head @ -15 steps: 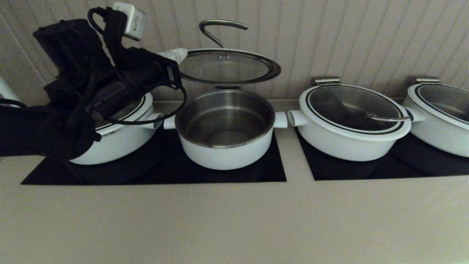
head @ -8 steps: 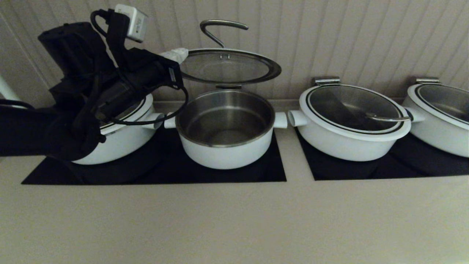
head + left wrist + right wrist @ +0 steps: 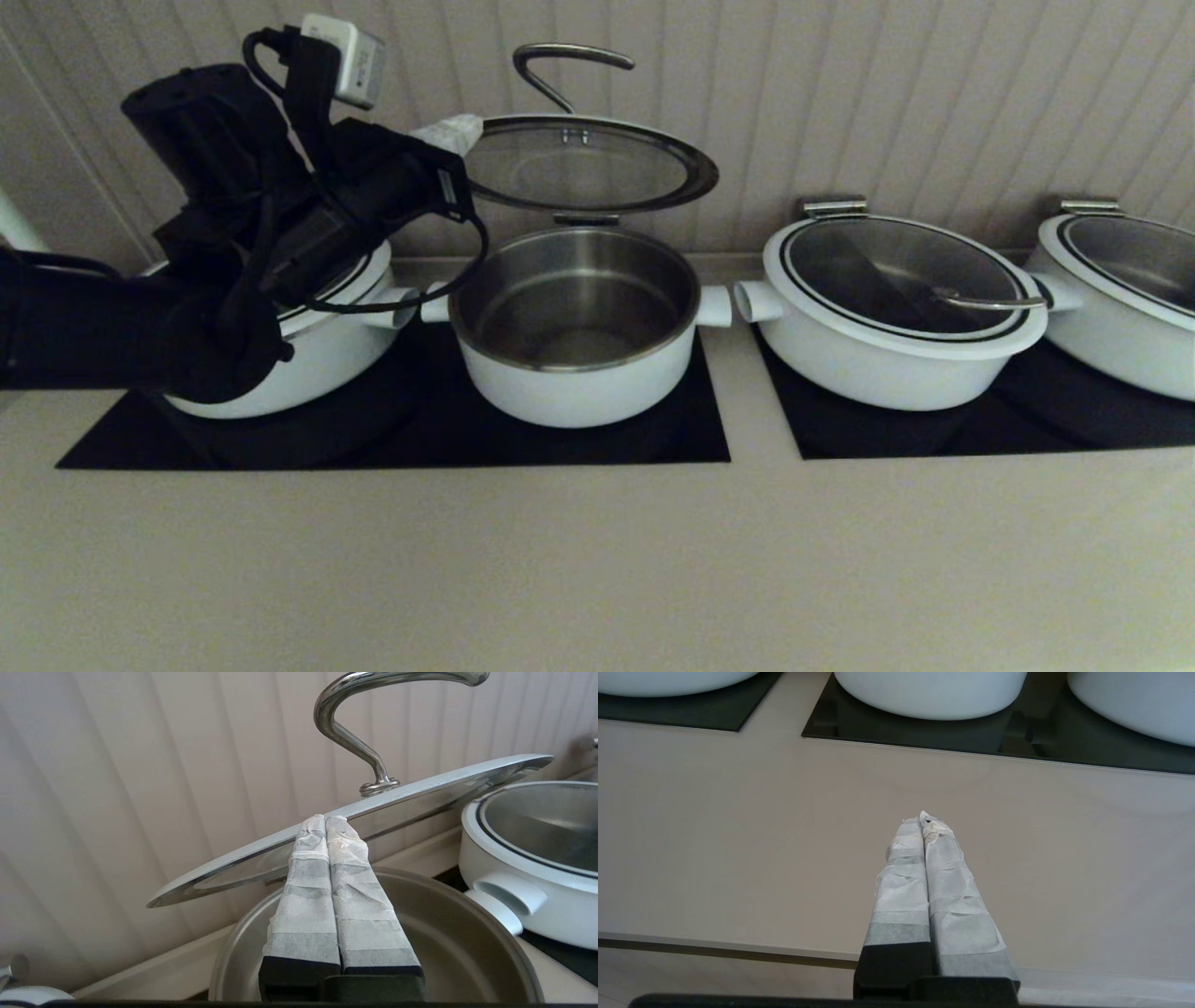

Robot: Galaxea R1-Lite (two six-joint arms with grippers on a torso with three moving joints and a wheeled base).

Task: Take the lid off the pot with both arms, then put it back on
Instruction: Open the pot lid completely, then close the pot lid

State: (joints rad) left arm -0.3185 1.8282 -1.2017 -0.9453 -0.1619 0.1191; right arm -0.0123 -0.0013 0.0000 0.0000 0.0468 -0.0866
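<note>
The glass lid with a curved steel handle hangs tilted above the open white pot, its back edge near a steel bracket at the pot's far rim. My left gripper is shut, and its taped tips press against the lid's left rim from below. In the left wrist view the tips touch the lid's edge over the pot's steel inside. My right gripper is shut and empty, low over the beige counter, out of the head view.
A lidded white pot sits under my left arm. Two more lidded pots stand to the right on a second black hob. A ribbed wall rises close behind. The beige counter runs along the front.
My left arm has moved a little to the right, and the lid has shifted slightly with it. The pots have not moved.
</note>
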